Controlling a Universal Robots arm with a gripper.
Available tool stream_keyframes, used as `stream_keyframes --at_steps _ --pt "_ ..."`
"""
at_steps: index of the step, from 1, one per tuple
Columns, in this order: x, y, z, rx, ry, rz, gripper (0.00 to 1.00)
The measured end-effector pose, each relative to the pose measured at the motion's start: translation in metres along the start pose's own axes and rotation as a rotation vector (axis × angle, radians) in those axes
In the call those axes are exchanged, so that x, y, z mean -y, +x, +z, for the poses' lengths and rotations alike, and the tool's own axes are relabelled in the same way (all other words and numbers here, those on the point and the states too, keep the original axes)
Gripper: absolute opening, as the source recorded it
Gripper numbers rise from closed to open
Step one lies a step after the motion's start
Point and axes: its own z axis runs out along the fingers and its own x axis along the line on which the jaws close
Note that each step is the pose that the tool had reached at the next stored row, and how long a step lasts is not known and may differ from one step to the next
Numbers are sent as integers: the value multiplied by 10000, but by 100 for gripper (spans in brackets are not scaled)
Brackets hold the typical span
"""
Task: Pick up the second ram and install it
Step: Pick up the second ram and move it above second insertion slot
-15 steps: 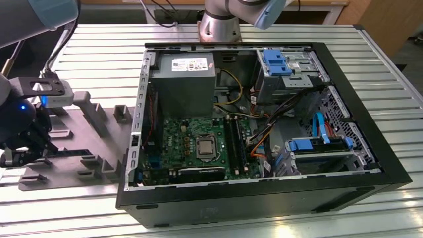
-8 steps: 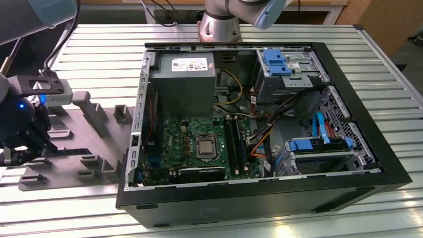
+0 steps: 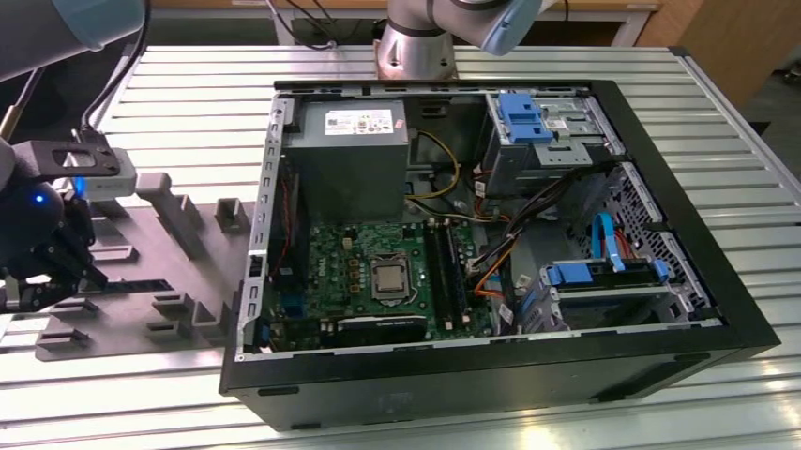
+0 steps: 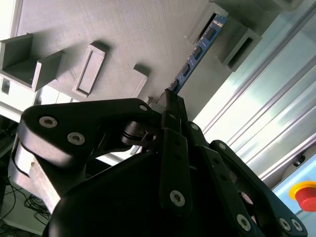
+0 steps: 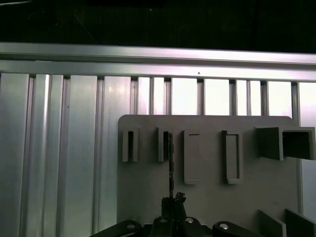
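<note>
The second ram is a thin blue stick with dark chips, held on edge just above raised blocks of the grey tray. Seen edge-on in the first wrist view, the ram runs from over a tray slot down to my fingertips. My gripper is shut on the ram's near end, its black fingers meeting on the board. From outside, the gripper hangs over the tray at the exterior view's left. The green motherboard with its long memory slots lies inside the open computer case.
The case holds a grey power supply, blue drive brackets and loose cables. The tray has several raised blocks. The slatted metal table runs under everything. A red button sits beyond the table edge.
</note>
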Motion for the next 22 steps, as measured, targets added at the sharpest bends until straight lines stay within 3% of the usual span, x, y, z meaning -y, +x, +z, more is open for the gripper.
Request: stream_keyframes --at_steps 22 --pt "-3 -4 -59 40 0 -2 11"
